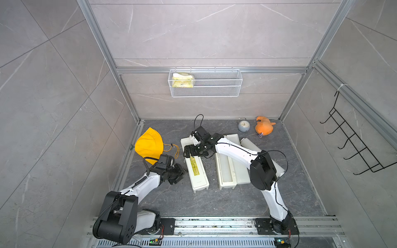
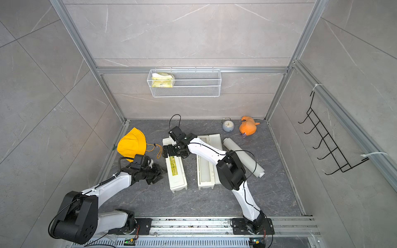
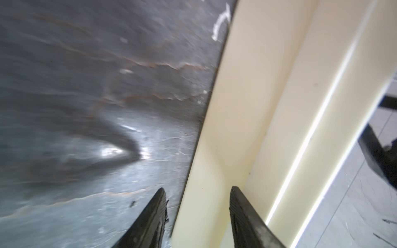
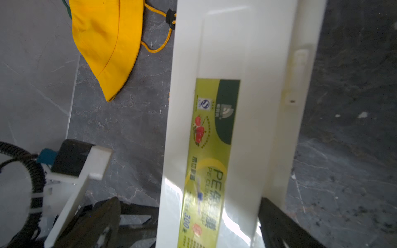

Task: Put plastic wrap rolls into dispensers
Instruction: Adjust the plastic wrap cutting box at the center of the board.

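My left fingers (image 3: 152,216) sit half open just beside the long side of a cream-white plastic box with a yellow-green label strip, the closed dispenser (image 1: 199,182). My right fingers (image 4: 277,225) stand wide, one on each side of that same box at its far half.

I count two dispensers. The open dispenser (image 1: 225,185) lies just beside the closed one, nearly parallel, its lid folded flat to the right. Whether its trough is filled I cannot tell. I see one plastic wrap roll (image 2: 235,149), a long translucent-white cylinder. It lies slantwise on the dark grey stone-patterned bench (image 1: 214,201), its far end just beside the folded lid, partly hidden behind my right arm (image 1: 234,152).

There is one each of the rest. A yellow cloth hat (image 1: 148,143) lies by the left edge. A small pale-blue alarm clock (image 1: 243,125) and an orange plush toy (image 1: 264,127) sit at the back edge. A white wire basket (image 1: 221,87) on the back wall holds a yellow-white packet (image 1: 182,80), and a black wire hook rack (image 1: 357,141) hangs on the right wall.

A narrow bare lane runs between the two boxes. A broad bare strip lies between their near ends and the metal rail (image 1: 214,223). My left arm (image 1: 148,182) fills the gap between hat and closed dispenser.
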`<state>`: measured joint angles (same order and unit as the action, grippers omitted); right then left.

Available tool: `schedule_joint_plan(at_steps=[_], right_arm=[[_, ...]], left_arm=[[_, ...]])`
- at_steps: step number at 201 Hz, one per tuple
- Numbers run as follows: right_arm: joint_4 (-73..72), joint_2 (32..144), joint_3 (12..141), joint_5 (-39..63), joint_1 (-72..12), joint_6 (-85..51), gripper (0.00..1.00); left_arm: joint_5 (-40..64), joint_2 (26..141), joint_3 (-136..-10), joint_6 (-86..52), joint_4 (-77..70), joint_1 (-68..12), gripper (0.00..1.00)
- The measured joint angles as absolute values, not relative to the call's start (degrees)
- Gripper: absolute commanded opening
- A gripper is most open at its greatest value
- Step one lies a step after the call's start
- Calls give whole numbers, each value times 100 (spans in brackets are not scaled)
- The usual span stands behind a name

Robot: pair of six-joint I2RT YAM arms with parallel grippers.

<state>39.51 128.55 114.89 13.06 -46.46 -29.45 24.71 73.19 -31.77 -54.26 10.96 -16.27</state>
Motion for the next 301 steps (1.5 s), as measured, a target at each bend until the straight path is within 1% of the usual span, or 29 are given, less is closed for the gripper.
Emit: schedule_joint_plan(at_steps=[33, 56, 79, 110, 148, 212, 301], right_arm=[[4882, 13550, 12774, 523, -4825, -2611, 99], [5295, 13686, 13056, 134, -4998, -2322, 100], [5664, 13758, 13275, -14, -5087, -2001, 100], [6189, 14049, 14020, -259, -5087, -1522, 100], [6486, 14381, 14674, -395, -5072, -1238, 100], [6700, 15224, 15788, -545, -4969, -1214, 100], [6702, 15443, 16009, -187, -4823, -1321, 100]], left_arm=[[2558, 7308, -3039, -5535, 895, -1809, 51], [2545, 7157, -2941, -5535, 1020, -1798, 51], [2536, 7006, -2936, -5535, 1120, -1772, 51], [2462, 6823, -2936, -5529, 1262, -1697, 51], [2394, 6600, -2936, -5500, 1564, -1575, 51], [2287, 6228, -2936, -5439, 1984, -1345, 52], [2261, 6060, -2936, -5437, 2152, -1306, 52]])
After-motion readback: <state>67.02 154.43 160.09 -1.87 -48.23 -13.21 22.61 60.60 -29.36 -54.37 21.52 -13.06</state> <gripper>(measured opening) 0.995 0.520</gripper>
